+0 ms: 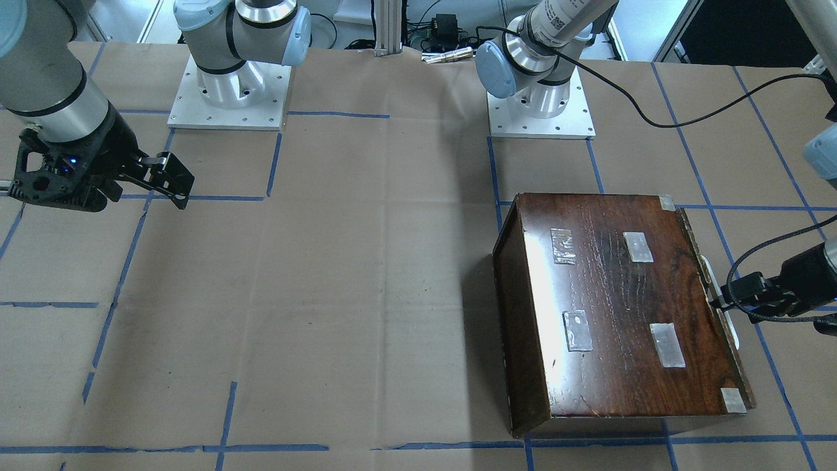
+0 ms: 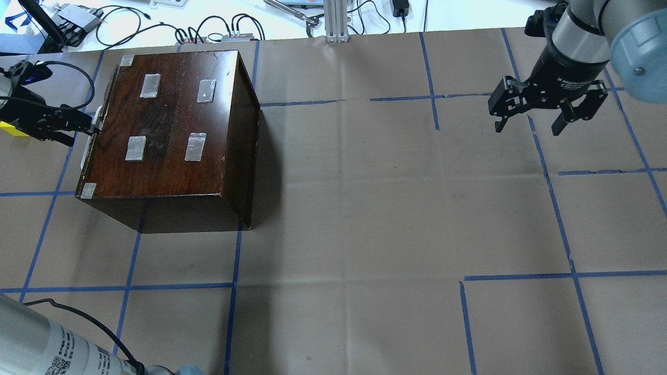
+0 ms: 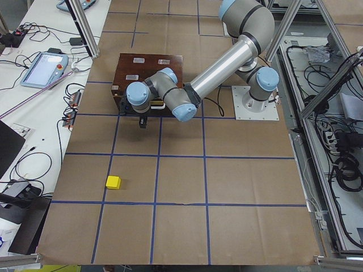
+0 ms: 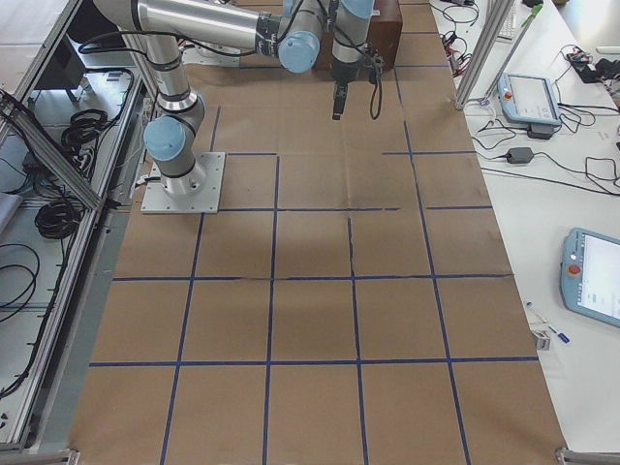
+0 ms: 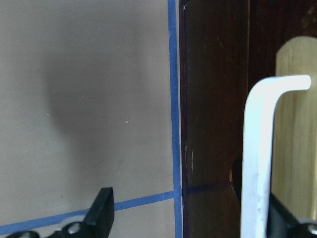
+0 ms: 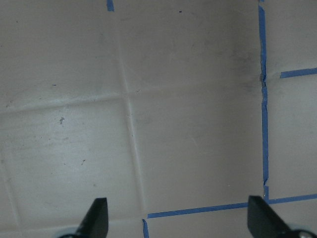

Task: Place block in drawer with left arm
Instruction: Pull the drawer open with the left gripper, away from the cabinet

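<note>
Block (image 3: 113, 182) small yellow cube, creased matte paper (image 2: 365, 208), glossy dark wooden box (image 2: 167, 125)

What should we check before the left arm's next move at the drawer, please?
1. Left gripper around the white handle: ok, open, straddling it.
2. Drawer pulled out: not ok, looks shut.
3. Yellow block clear of the drawer's path: ok, lying well away.
4. Right gripper out of the way: ok, open, far across the table.
5. Box fixed against sliding: cannot tell.
</note>
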Robot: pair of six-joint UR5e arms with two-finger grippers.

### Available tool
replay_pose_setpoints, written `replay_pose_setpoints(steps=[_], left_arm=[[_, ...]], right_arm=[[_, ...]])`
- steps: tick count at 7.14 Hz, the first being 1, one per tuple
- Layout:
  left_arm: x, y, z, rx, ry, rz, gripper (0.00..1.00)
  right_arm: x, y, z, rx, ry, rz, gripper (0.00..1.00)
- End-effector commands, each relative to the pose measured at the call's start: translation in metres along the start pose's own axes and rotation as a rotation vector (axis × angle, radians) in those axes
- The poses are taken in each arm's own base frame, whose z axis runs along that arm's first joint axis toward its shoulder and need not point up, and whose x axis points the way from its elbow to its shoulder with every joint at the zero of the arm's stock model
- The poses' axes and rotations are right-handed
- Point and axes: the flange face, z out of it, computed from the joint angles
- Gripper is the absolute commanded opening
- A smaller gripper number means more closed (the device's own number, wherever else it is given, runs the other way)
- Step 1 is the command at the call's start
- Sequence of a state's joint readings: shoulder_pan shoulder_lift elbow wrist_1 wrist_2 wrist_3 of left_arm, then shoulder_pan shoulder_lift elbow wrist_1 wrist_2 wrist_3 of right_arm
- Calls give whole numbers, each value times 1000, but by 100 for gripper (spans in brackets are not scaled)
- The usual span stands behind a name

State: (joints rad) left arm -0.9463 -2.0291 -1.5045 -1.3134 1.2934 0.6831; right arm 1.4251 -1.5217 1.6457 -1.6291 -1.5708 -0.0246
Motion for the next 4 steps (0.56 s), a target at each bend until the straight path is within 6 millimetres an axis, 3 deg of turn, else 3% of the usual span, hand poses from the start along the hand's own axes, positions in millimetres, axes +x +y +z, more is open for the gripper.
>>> replay_pose_setpoints(steps=[1,4], left_arm=[[-4,-1,-3,17,-17,13,98],[-22,4,-7,2,-53,24,98]], right_arm=[[0,0,0,0,0,0,100],[0,0,-1,1,0,0,100]])
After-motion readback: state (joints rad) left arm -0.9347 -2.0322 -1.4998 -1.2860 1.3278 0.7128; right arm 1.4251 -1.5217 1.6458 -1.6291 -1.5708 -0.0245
